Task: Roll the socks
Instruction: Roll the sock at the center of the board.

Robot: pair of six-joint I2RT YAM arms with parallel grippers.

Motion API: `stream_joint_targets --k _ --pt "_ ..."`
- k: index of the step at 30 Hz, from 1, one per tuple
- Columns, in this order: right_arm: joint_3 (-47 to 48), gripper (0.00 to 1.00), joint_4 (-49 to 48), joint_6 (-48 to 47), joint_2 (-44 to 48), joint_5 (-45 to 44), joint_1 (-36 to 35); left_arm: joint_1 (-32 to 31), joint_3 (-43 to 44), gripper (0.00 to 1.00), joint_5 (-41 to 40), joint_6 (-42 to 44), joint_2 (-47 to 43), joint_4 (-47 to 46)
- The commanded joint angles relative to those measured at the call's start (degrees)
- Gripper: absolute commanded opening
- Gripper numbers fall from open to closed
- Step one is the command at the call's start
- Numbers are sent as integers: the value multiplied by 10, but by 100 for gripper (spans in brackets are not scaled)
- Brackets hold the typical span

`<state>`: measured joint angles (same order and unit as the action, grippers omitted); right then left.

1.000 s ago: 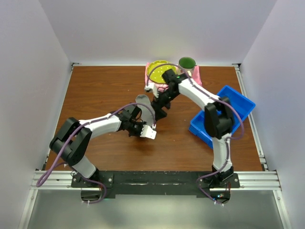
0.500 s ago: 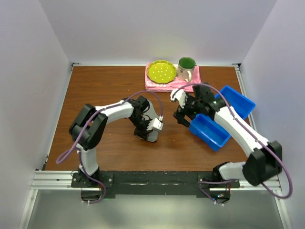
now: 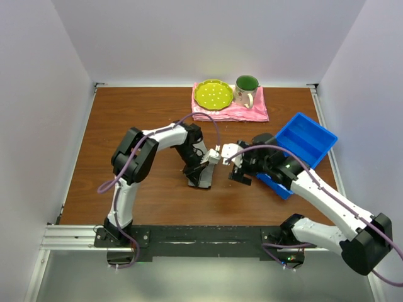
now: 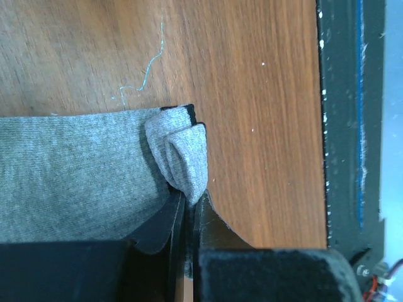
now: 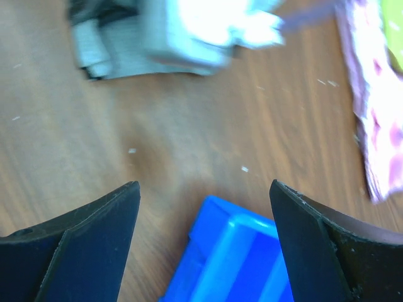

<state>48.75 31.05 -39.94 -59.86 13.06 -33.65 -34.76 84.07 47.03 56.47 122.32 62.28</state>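
Brown wood-grain counter [image 3: 138, 126] with several things and a stray thread lying on it.

A grey knitted sock [image 3: 200, 181] lies flat near the middle, toward the near side, with one end doubled over into small rounded folds. A thin teal thread [image 4: 148, 69] curls on the bare wood just beside that end. A pink cloth [image 3: 242, 113] is spread at the far edge, right of centre. A blue bin [image 3: 305, 141] sits askew on the right side, well apart from the sock.

Brown wooden table [image 3: 126, 113], plain white walls [image 3: 208, 38]
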Motion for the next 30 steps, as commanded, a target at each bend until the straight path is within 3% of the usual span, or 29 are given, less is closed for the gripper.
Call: stream_joint_targets --k 1,11,22,30 --pt "-23 87 -34 -18 -17 -16 -39 0 28 1 -21 -13 55 5" --pt "-52 86 -143 -37 -125 -108 -167 2 84 1 -15 -53 119 14" --pt "-56 87 -250 -58 -223 -139 -230 5 115 1 -7 -69 149 29" --pt "-77 82 -329 -58 -269 -162 -264 6 119 0 -3 -68 156 33"
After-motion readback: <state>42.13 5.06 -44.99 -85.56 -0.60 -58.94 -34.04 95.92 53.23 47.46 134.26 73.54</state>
